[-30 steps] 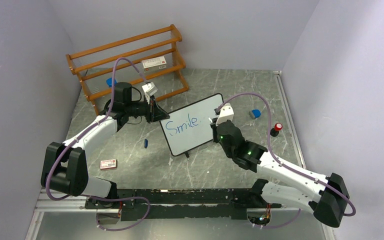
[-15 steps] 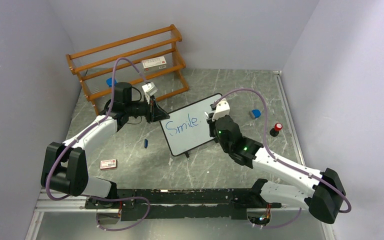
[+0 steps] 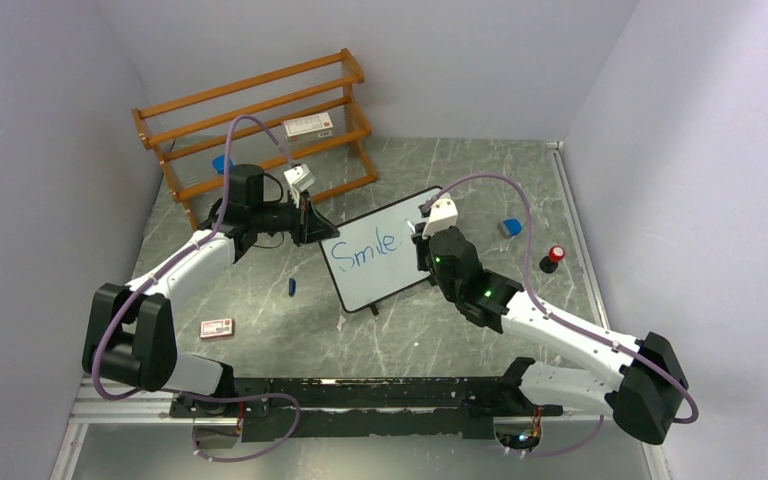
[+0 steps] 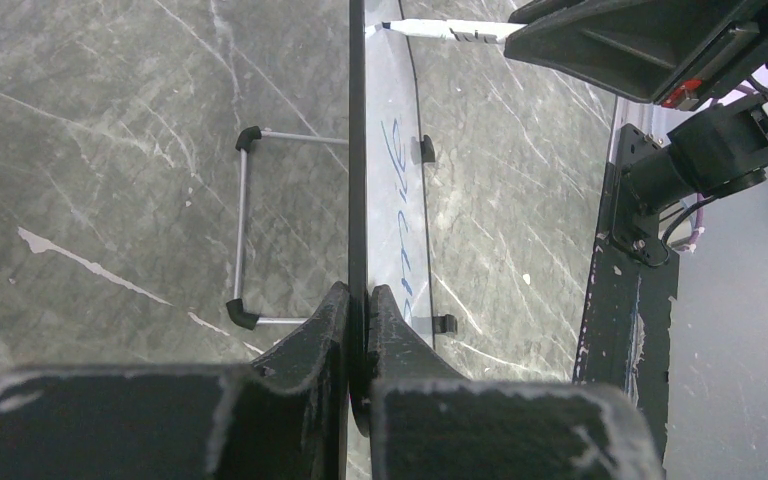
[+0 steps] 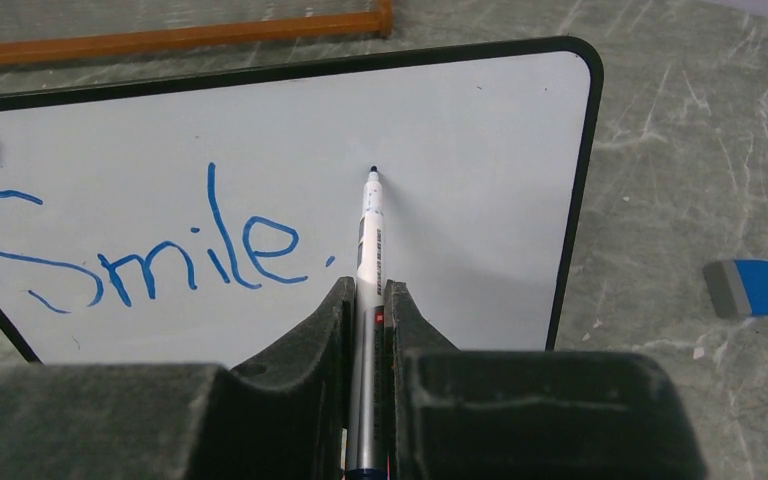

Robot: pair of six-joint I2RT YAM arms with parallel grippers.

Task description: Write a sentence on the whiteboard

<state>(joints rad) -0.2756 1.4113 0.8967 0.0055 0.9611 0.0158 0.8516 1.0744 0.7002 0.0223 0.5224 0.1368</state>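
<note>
Your left tool [image 4: 358, 295] clamped on the board [image 5: 480, 130] edge, right tool [image 5: 368, 295] clamped on the marker [image 5: 366, 240]: press too hard and the board may twist loose.

I am working in a robotics lab test cell, not a home or an office. Plain pale walls [image 3: 380, 40] box in a small marble-patterned table [image 3: 290, 340] on three sides. A left arm [image 3: 185, 265] and a right arm [image 3: 560, 335], white and black, are bolted to a black plate [image 3: 360, 395] along the table's near edge. Purple cables [image 3: 485, 179] loop off them, and a metal rail [image 3: 582, 250] runs down the right edge. The only furnishings look like props: a wooden rack [image 3: 352, 68] at the back left corner, a blue eraser [image 3: 510, 228] and a small box [image 3: 217, 328] lying loose.
</note>
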